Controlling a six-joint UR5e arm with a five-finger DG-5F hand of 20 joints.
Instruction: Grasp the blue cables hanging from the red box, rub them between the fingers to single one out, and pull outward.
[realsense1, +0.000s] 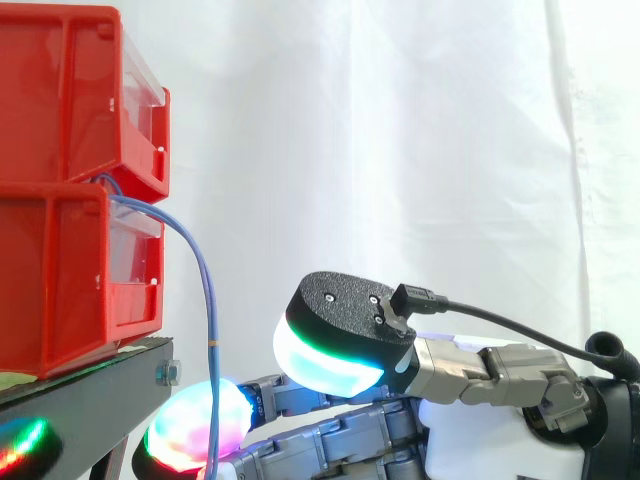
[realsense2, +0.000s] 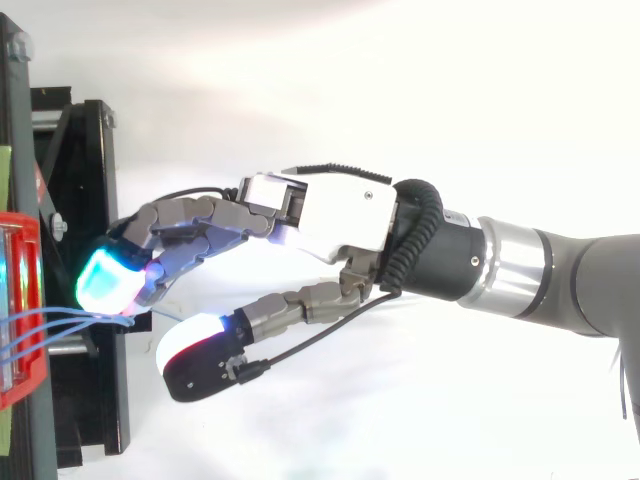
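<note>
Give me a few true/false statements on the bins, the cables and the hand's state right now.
1. Two red bins are stacked on the black stand. True.
2. The blue cables come out over the upper bin's top rim. False: they leave where the two bins meet and arc down past the stand's edge.
3. The hand has the cables pinched between thumb and fingers. False: the thumb stands apart from the fingers, with an open gap between them.
4. In the top view the cables run together at the cyan finger pad. True.
</note>
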